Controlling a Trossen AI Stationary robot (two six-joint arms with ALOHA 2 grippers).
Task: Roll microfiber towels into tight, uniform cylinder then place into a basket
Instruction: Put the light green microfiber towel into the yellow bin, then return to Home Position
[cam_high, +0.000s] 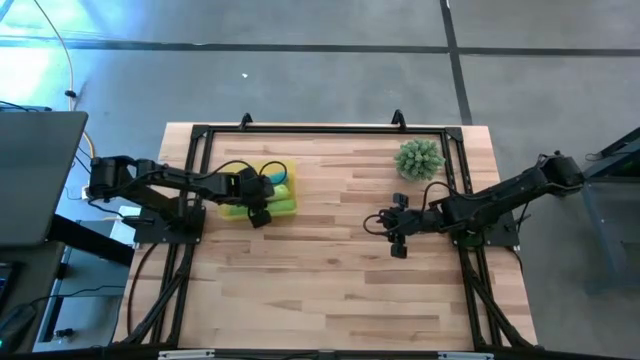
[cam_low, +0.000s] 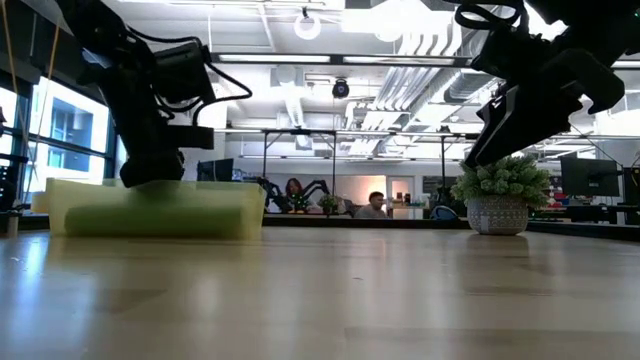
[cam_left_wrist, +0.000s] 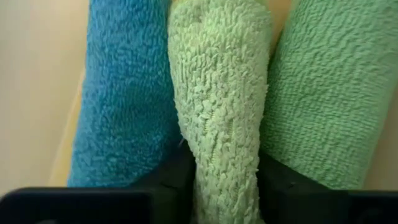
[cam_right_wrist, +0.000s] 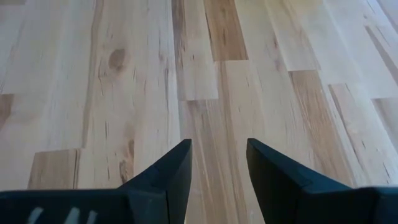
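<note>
Three rolled microfiber towels lie side by side in the translucent yellow basket (cam_high: 230, 209) at the table's left: a teal one (cam_left_wrist: 124, 93), a lime green one (cam_left_wrist: 221, 87) in the middle and another lime green one (cam_left_wrist: 329, 93). My left gripper (cam_left_wrist: 227, 186) reaches down into the basket, shut on the middle roll. In the low view the basket (cam_low: 60, 205) shows a green roll through its wall, and the gripper's tips are hidden behind it. My right gripper (cam_right_wrist: 217, 168) hangs open over bare wood at the table's right (cam_high: 390, 235). My left gripper has the middle lime green roll between its two fingers (cam_left_wrist: 174, 180), at the roll's near end (cam_left_wrist: 227, 162). The fingers come slanting down from above and lie across the roll. The roll is narrower between them than farther along. It lies in the basket between the other two rolls.
A spiky green plant in a pale pot (cam_high: 418, 158) stands at the table's far right, near my right arm. Black frame rails (cam_high: 320, 131) run along the table's edges. The wide wooden middle of the table (cam_high: 320, 270) lies between the arms.
</note>
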